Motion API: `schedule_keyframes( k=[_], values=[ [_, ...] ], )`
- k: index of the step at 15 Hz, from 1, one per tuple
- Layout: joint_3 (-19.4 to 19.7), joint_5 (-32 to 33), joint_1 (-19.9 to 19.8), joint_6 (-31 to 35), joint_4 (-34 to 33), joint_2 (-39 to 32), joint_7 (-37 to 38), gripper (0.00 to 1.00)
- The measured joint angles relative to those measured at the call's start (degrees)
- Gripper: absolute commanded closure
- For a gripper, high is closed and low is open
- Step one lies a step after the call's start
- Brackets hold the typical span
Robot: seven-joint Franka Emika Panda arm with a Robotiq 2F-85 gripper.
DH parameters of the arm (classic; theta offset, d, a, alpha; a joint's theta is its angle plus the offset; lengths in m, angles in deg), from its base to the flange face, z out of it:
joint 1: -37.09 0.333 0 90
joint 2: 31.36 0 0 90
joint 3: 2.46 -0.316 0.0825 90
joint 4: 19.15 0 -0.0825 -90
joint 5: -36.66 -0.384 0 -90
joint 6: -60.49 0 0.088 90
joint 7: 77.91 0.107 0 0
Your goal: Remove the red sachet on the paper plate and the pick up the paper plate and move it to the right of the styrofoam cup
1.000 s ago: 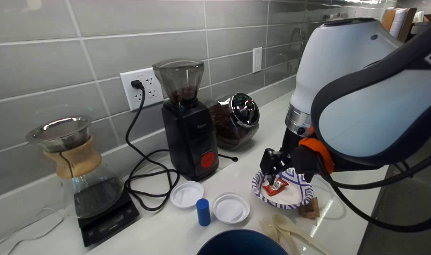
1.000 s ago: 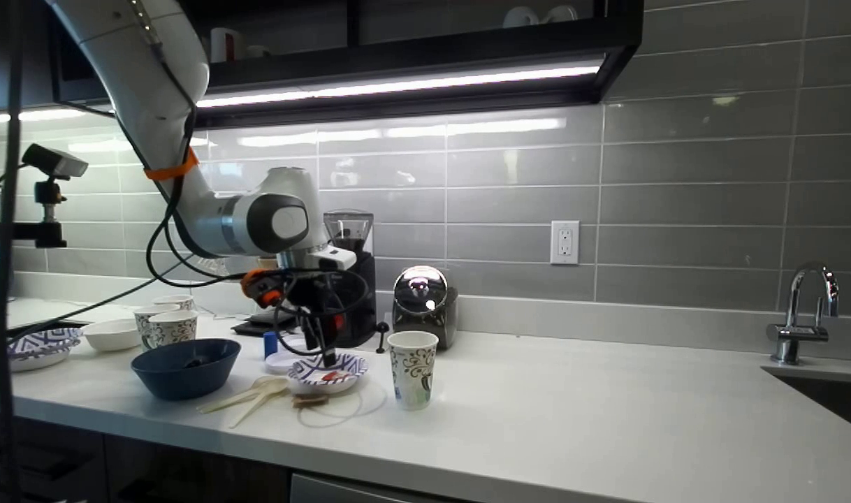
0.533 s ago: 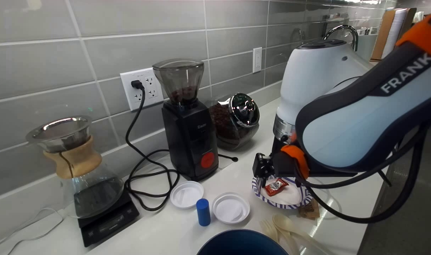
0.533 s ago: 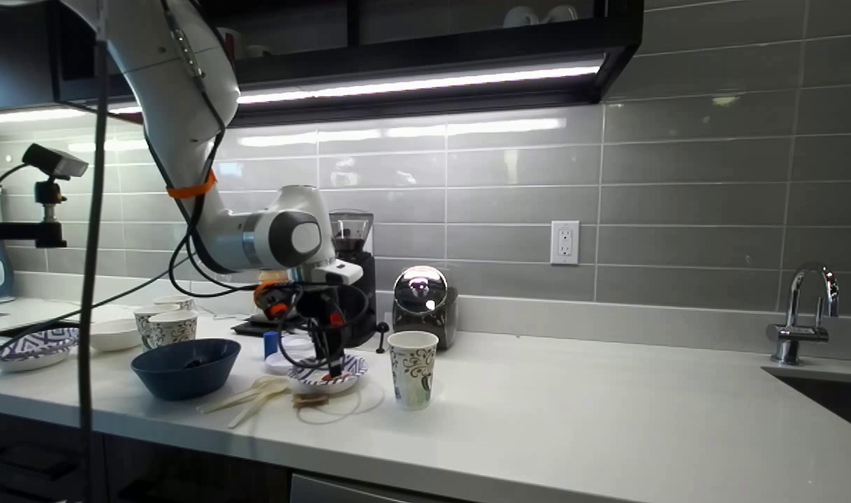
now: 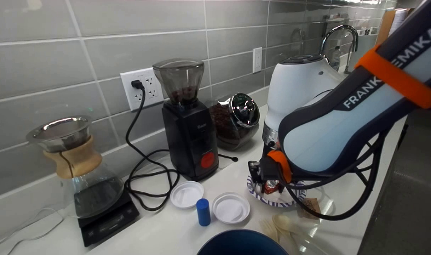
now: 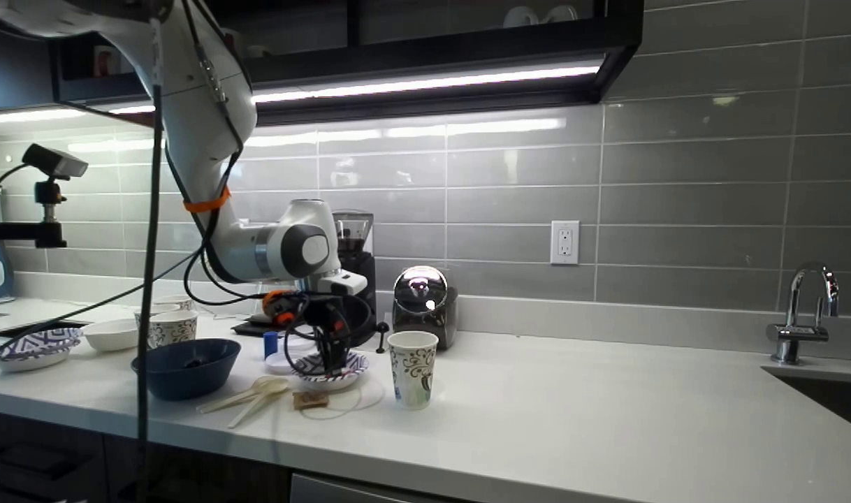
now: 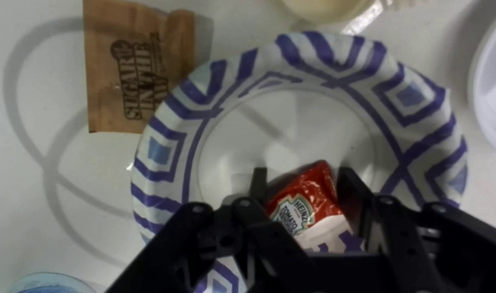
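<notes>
My feeds show a kitchen: I see a chrome faucet (image 6: pixel 799 333) and coffee grinder (image 5: pixel 190 140) in both exterior views, a sink (image 6: pixel 836 393) at lower right in an exterior view.

In the wrist view, whether the tool (image 7: pixel 303 181) touches the red sachet (image 7: pixel 309 197) is unclear — and it hides part of the paper plate (image 7: pixel 317 118). In an exterior view, the blue bowl (image 5: pixel 242 244) is cropped.

The plate (image 7: pixel 305 126) was shared by all views: closest, seemingly overhead, in the wrist view; nearby along the wall (image 5: pixel 130 53) in an exterior view; farther, across the counter (image 6: pixel 607 412), in an exterior view.
</notes>
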Motion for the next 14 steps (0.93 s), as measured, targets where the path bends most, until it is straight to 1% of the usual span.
schedule_keyframes(
  k=[2, 3, 9, 14],
  values=[
    [0.8, 0.0, 0.7, 0.0, -0.7, -0.2, 0.1, 0.95],
    [1.1, 0.0, 1.0, 0.0, -0.9, -0.3, 0.1, 1.00],
    [2.4, 0.3, 1.9, 0.0, -1.1, -0.4, 0.5, 1.00],
    [3.2, 2.2, 2.9, 0.0, -1.2, -0.3, 1.9, 1.00]
  ],
)
